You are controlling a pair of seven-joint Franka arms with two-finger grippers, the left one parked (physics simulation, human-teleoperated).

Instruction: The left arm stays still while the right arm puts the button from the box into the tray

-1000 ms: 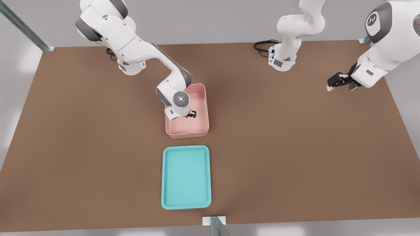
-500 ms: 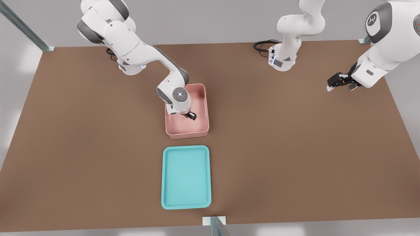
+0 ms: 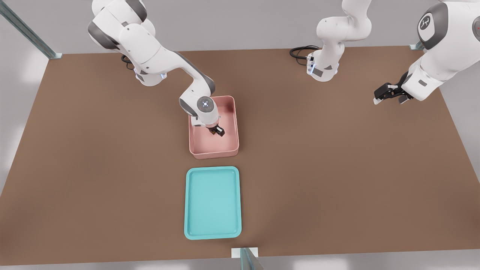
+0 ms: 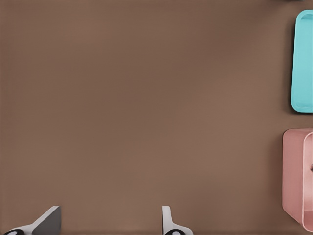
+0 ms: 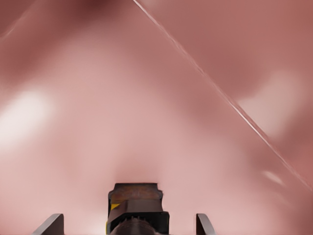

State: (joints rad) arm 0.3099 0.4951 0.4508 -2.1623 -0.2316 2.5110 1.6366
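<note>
Teal tray (image 3: 213, 202) sits closest to the front camera on my feed, long side running away from it, flat on the brown table (image 3: 337, 168). I log it as holding nothing visible. Just beyond it, apart by a strip of bare table, stands the pink box (image 3: 214, 152), deep-walled, roughly in line with the tray.

Inside the box I see the right arm (image 3: 161, 62) reaching down from the far side at the front view's left, its lit round cap (image 3: 204, 104) above the box's interior. My gripper (image 3: 217, 132) is down within the walls, over the pink floor, near the box's middle.

Wrist feed: the button (image 5: 135, 208) lies between the two fingertips (image 5: 50, 225), dark blocky base with a sliver of yellow at one edge. Both tips stand clear of the button's sides with pink floor visible in the gaps, so I record the fingers as apart and not clamped. Whether the button rests on the floor or is touched from above, I cannot tell. A pale seam between floor and wall runs diagonally across the wrist feed beyond the button.

Left wrist feed shows edges of tray (image 4: 304, 63) and box (image 4: 296, 178) over table.
</note>
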